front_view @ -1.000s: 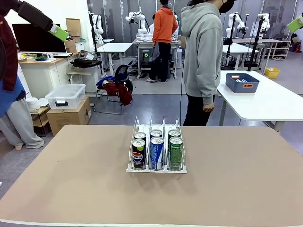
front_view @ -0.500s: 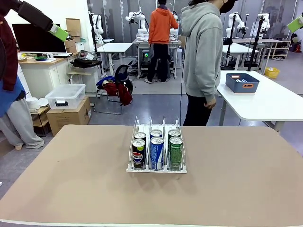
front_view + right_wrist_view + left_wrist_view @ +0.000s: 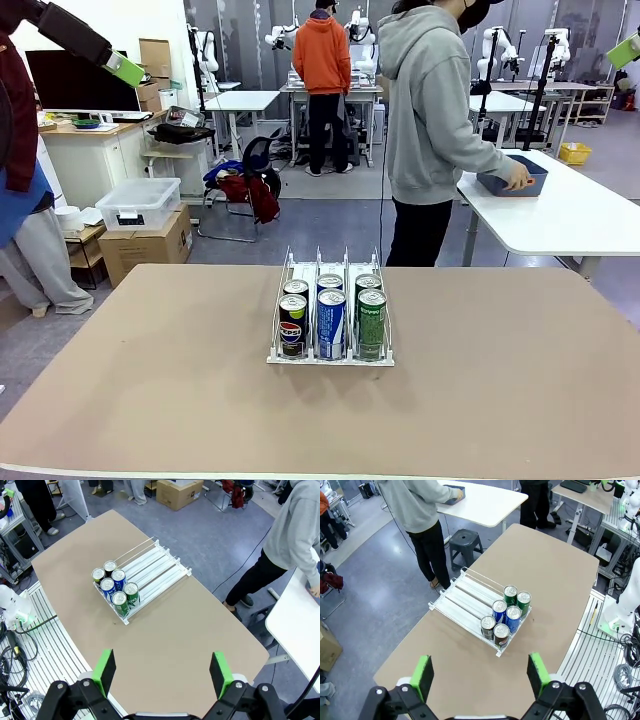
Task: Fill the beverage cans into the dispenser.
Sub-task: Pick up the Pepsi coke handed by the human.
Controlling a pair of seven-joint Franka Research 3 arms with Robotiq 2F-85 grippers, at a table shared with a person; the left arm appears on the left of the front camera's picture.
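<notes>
The clear three-lane dispenser (image 3: 330, 268) stands mid-table with several beverage cans at its near end: a black one (image 3: 292, 327), a blue-and-white one (image 3: 331, 324) and a green one (image 3: 371, 323) in front, each with another can behind it. From above, the cans (image 3: 506, 614) fill the front of the dispenser (image 3: 465, 595), and its rear lanes are bare. My left gripper (image 3: 480, 675) hangs open high over the table, holding nothing. High up too, my right gripper (image 3: 162, 672) is open and empty, well to the side of the cans (image 3: 114, 587) and dispenser (image 3: 152, 567).
A person in a grey hoodie (image 3: 428, 120) stands beyond the table's far edge with a hand on a dark blue tub (image 3: 511, 176) on the white side table (image 3: 570, 220). The brown table (image 3: 150, 380) has wide bare room around the rack.
The person in grey has turned toward the side table and reached a hand to the blue tub. Both arms and the cans have not moved.
</notes>
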